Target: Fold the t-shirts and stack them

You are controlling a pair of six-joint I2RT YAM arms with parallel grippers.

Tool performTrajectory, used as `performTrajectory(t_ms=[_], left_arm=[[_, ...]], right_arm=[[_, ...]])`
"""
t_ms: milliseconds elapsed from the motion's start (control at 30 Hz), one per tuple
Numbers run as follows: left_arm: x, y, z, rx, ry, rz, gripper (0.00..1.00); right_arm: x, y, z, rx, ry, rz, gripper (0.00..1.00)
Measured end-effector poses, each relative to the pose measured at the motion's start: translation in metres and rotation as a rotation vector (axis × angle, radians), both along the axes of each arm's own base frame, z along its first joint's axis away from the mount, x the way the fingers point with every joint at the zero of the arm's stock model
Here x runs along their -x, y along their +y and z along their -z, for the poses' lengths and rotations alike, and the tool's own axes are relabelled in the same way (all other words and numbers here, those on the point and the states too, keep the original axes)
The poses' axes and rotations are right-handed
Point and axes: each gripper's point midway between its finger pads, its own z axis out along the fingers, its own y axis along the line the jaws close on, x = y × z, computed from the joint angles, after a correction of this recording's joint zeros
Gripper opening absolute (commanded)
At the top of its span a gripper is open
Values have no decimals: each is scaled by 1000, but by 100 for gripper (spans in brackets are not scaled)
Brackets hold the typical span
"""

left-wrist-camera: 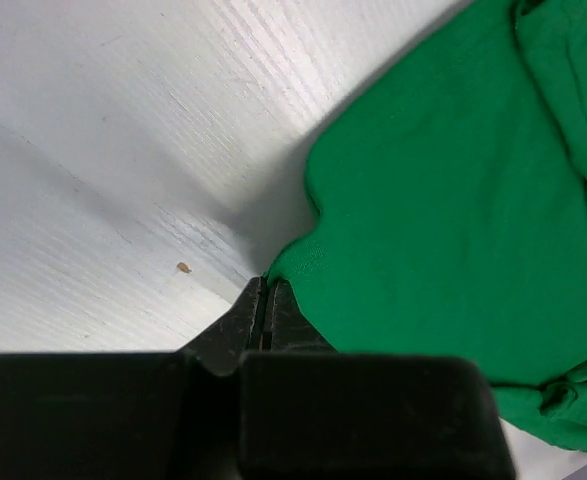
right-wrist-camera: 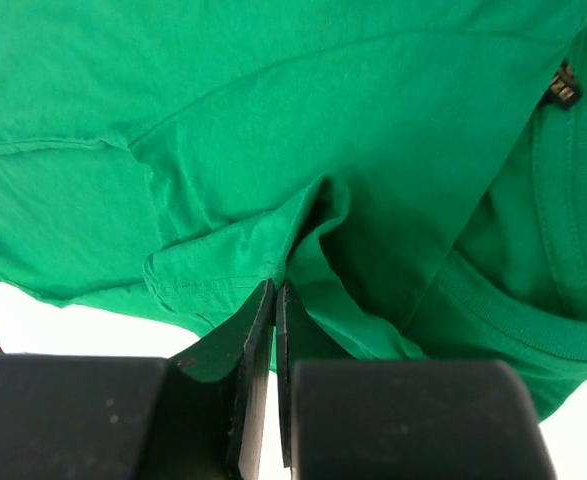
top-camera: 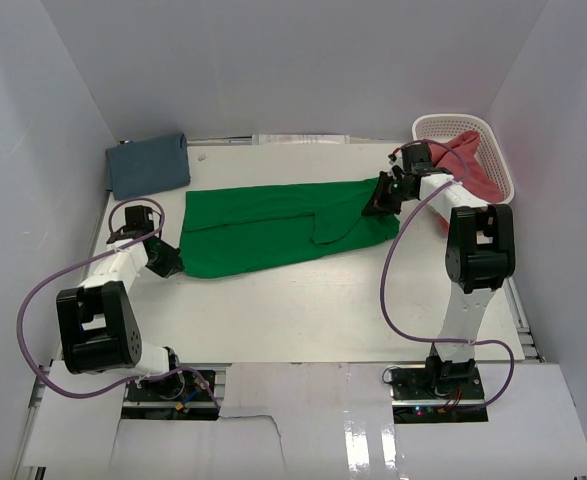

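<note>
White table [top-camera: 303, 310], white walls [top-camera: 273, 60] on three sides.
Green shirt [top-camera: 273, 228]: laid out across the middle, running left to right, partly folded over.
Blue shirt [top-camera: 149, 165]: folded, far left corner.
Red shirt [top-camera: 478, 165]: bunched, spilling over the rim of the basket [top-camera: 453, 124], far right corner.
Left gripper [left-wrist-camera: 265, 292]: jaws pinched together on the green shirt's near left corner.
Right gripper [right-wrist-camera: 275, 292]: jaws pinched together on a fold at its right end.

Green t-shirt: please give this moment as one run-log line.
green t-shirt: spread out | left gripper: pinching corner | right gripper: pinching fold
</note>
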Motion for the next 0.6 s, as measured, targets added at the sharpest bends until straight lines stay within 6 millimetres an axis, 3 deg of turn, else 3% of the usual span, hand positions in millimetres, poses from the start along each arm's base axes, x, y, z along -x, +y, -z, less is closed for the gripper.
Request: performTrajectory(t_ms=[267,433,567,600], left_arm=[[4,0,-2,-4,10,10,0],[7,0,-2,-4,20,13,0],[7,0,-2,-5,19,15,0],[7,0,-2,-6,19,17,0]], right_arm=[[-6,-2,-8,-2,-7,5,10],[-4,-6,-6,0,7,11,24],[-5,-9,-3,2,12,14,24],[-5,-9,-2,0,16,15,9]])
